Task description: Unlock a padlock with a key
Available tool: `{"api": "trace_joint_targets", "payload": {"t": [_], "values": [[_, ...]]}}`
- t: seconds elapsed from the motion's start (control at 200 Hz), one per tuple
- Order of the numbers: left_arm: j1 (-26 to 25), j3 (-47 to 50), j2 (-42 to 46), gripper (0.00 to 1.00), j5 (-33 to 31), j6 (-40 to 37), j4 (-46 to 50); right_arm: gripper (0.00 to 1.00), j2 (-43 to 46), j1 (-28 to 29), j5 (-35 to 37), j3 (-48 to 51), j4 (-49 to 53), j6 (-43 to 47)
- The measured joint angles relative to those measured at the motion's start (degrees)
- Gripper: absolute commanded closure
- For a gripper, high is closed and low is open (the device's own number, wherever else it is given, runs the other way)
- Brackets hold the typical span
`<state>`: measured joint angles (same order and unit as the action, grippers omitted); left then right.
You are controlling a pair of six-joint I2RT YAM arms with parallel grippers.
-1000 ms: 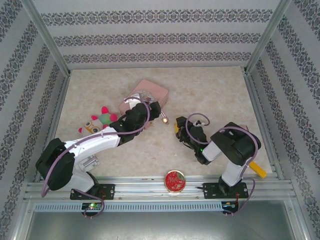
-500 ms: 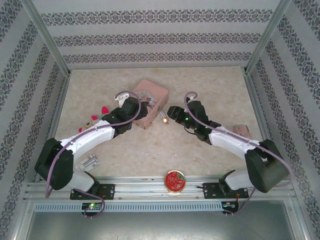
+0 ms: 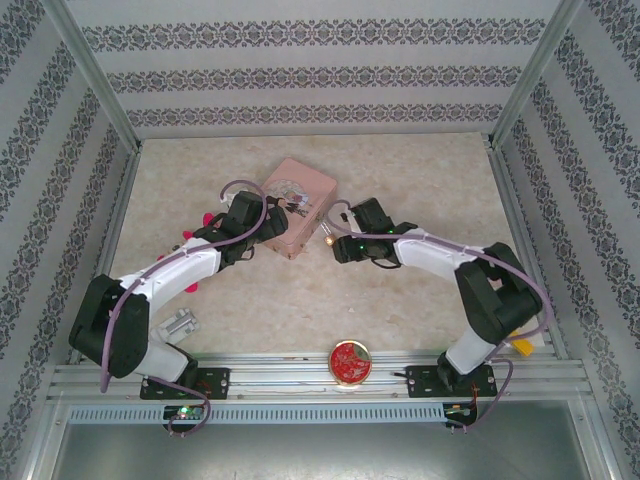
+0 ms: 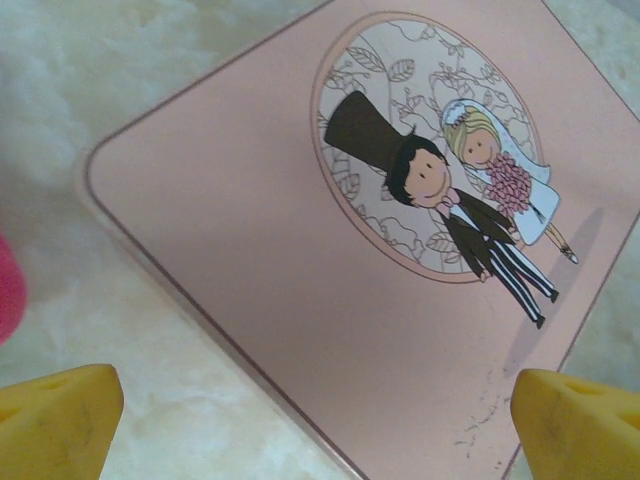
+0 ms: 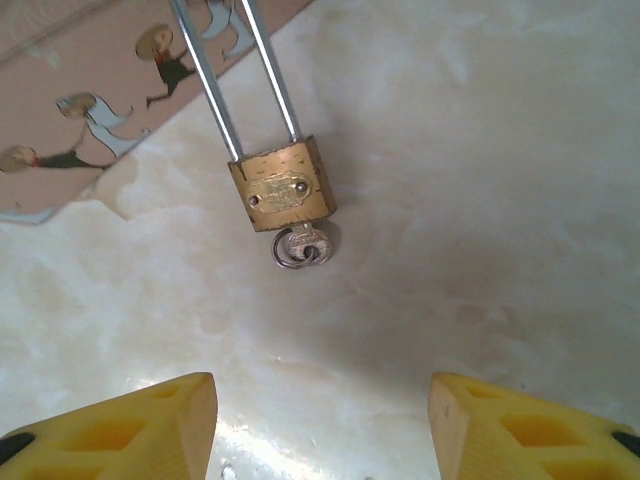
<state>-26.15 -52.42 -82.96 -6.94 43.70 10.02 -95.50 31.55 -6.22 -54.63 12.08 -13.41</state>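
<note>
- A round red tin (image 3: 350, 362) sits at the near edge of the table (image 3: 430, 180), between the two arm bases and well apart from the work.
- The right gripper (image 5: 320, 420) is released. Its yellow fingers (image 5: 130, 425) stand apart with nothing between them, and they point at the lock from just in front of it.
- The key (image 5: 303, 245) is a small silvery piece with a little ring. It pokes out of the bottom of the padlock, so it looks already seated in the keyhole.
- The padlock (image 5: 283, 185) lies flat on the table, just beside the corner of the pink box. It shows in the top view as a small gold spot right at the right gripper's tip.
- The shackle (image 5: 212, 95) is long and thin, and both legs go into the brass body, so the lock looks shut. Its far end runs out of the wrist view, and I cannot tell whether it hooks onto the box.
- The left gripper (image 4: 320, 430) is also released, spread wide above the box lid and holding nothing.
- The pink box (image 4: 300, 300) lies farthest back, its lid showing a cartoon bride and groom.
- Judging progress: the key seems to be inserted. Gripping it, turning it and freeing the shackle are left to do.
</note>
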Motion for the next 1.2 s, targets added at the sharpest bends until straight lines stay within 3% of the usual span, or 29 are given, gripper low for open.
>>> {"api": "trace_joint_targets", "payload": {"t": [0.33,0.67,0.914,1.199], "values": [[1.7,-2.1,-7.1,0.00,4.2,-1.8,-1.9,0.42,-8.8,1.3,0.4,-7.8,0.1,4.1],[2.7,-6.2,-11.8,0.20,4.3,-5.8,-1.8,0.43,-12.6,0.8,0.4,-9.6,-0.4,4.4],[2.7,-9.1,-14.0,0.17,3.3,-8.0,-1.1,0.43,-13.7,0.0,1.5,-10.8,-1.6,3.5],[3.0,-9.3,-13.7,0.06,3.3,-8.8,-1.0,0.44,-16.6,0.0,2.8,-14.1,-2.6,1.9]]}}
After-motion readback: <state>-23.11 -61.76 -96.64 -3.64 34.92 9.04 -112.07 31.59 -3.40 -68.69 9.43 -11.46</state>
